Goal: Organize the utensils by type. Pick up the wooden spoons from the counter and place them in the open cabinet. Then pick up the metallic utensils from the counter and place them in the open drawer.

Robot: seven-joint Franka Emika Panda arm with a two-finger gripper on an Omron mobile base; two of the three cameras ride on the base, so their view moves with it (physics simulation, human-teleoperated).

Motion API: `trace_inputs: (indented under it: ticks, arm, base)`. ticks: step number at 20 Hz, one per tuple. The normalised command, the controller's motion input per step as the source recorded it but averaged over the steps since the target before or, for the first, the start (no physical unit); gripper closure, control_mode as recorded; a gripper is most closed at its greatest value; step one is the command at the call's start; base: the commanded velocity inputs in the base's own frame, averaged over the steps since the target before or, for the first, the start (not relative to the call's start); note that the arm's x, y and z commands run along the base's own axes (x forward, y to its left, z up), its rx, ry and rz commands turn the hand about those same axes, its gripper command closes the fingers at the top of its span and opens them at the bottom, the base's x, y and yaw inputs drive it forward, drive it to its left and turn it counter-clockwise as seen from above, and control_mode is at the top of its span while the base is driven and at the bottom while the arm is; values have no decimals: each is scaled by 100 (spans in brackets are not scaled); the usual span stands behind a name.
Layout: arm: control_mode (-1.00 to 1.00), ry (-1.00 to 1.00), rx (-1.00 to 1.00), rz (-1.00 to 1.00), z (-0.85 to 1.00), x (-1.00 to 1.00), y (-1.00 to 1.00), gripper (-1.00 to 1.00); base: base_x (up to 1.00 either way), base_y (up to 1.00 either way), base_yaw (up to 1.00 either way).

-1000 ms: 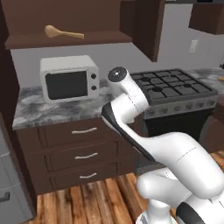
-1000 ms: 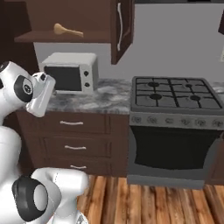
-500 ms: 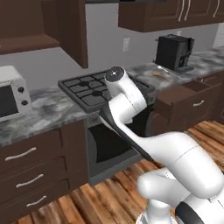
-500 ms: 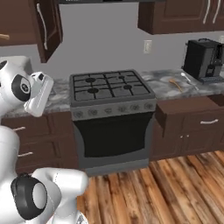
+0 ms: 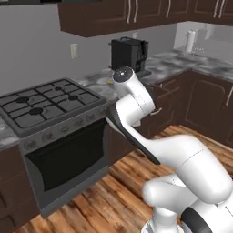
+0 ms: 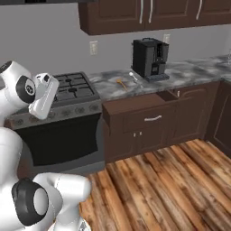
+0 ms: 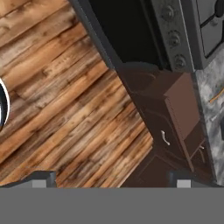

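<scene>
One orange wooden spoon (image 6: 121, 84) lies on the marbled counter (image 6: 180, 72) between the stove and the coffee machine; its tip also shows in the hand view as the wooden spoon (image 7: 216, 96). A thin silvery utensil (image 6: 133, 76) lies just behind it. Below them the open drawer (image 6: 135, 106) is pulled out, and the hand view looks down on the same open drawer (image 7: 177, 109). My gripper (image 7: 113, 181) is open and empty, held high above the floor in front of the oven, well left of the drawer. The open cabinet is out of view.
A black gas stove (image 6: 67, 88) with a dark oven door (image 5: 63, 159) stands left of the drawer. A black coffee machine (image 6: 149, 58) sits on the counter to the right. Shut wall cabinets (image 6: 144, 13) hang above. Wooden floor (image 6: 158, 189) stretches in front.
The base has moved to the right, so the whole scene shifted: microwave and open cabinet left the picture, and drawer and coffee machine came in. The gripper stayed open.
</scene>
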Motion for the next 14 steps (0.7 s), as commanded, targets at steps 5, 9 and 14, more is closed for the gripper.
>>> trace_inputs:
  ticks: [5,9,14]
  arm:
    - [100,0,0,0,0,0,0,-100]
    - [100,0,0,0,0,0,0,-100]
    - [100,0,0,0,0,0,0,-100]
  base:
    - [28,-100,-11]
    - [52,-100,-4]
    - [21,-68,6]
